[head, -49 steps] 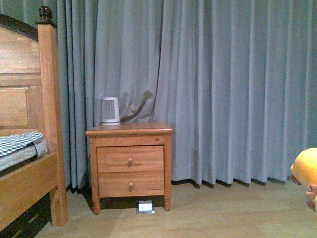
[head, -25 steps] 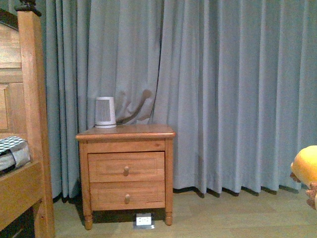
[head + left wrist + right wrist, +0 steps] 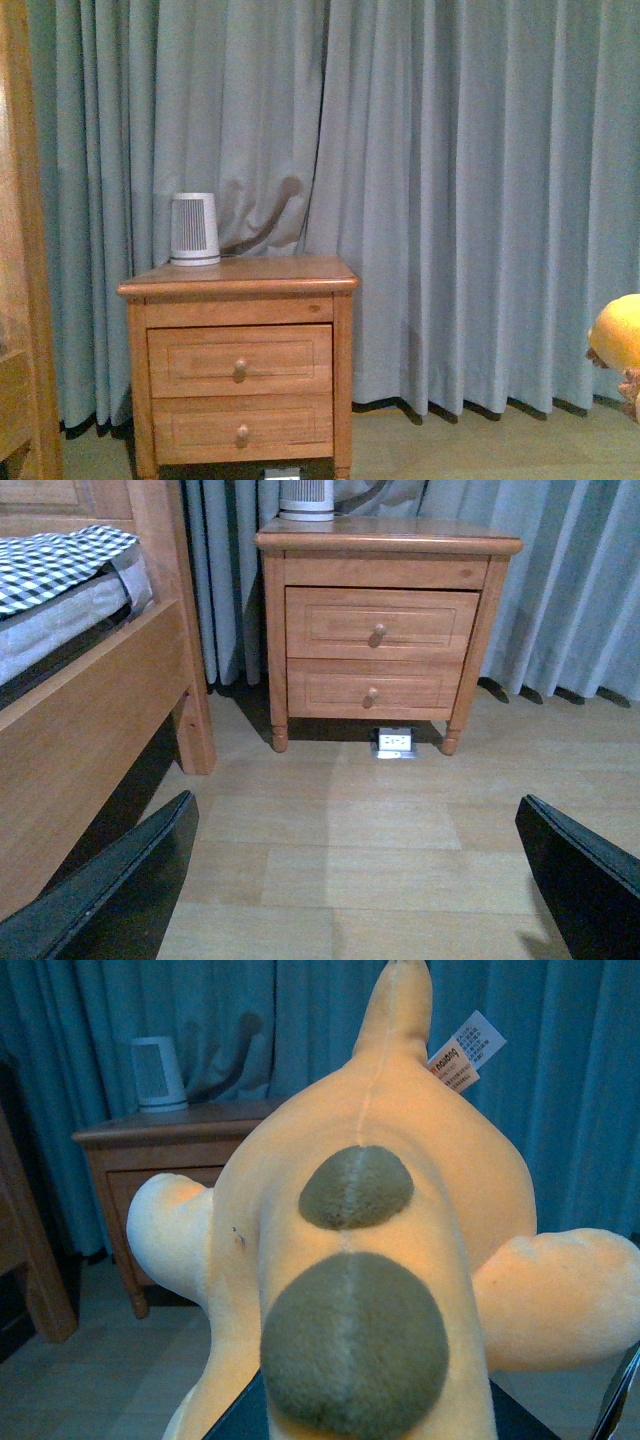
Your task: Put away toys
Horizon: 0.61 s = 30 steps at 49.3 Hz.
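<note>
The plush toy [image 3: 380, 1110], orange-yellow with two brown patches and a white tag [image 3: 465, 1052], fills the right wrist view. My right gripper [image 3: 375, 1425] is shut on its near end, and only dark bits of its fingers show beneath it. The front view catches just the toy's rounded edge [image 3: 618, 335] at the far right, held above the floor. In the left wrist view my left gripper [image 3: 350, 880] is open, both black fingers [image 3: 110, 890] spread wide over bare wood floor with nothing between them.
A wooden two-drawer nightstand [image 3: 240, 370] stands against the blue-grey curtain [image 3: 450, 200], with a small white ribbed device [image 3: 194, 229] on top. A wooden bed [image 3: 70, 680] with checked bedding is left of it. A floor socket [image 3: 396, 742] sits under the nightstand.
The front view has shifted: the nightstand looks larger and lower in frame, and the bed has slid almost out at the left. The toy stays at the right edge.
</note>
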Motion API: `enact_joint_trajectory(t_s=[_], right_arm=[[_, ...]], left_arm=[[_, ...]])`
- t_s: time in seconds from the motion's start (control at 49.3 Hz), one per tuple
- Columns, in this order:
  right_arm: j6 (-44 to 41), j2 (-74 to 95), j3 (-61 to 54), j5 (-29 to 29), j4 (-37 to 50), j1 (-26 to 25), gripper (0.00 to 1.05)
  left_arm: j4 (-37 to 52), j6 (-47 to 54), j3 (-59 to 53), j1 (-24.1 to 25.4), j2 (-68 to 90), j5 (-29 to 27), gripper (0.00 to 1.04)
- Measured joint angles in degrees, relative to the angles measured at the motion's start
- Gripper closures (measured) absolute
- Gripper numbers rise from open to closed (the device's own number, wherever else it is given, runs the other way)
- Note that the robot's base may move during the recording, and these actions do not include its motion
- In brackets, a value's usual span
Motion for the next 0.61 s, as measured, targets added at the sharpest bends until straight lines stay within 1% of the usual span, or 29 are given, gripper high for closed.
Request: enact_joint_trajectory(t_s=[0.609], right_arm=[[0.0, 0.1, 0.0, 0.0, 0.0, 0.0, 0.85]], left_arm=[[0.0, 0.0, 0.0, 0.0, 0.0, 0.0, 0.06]])
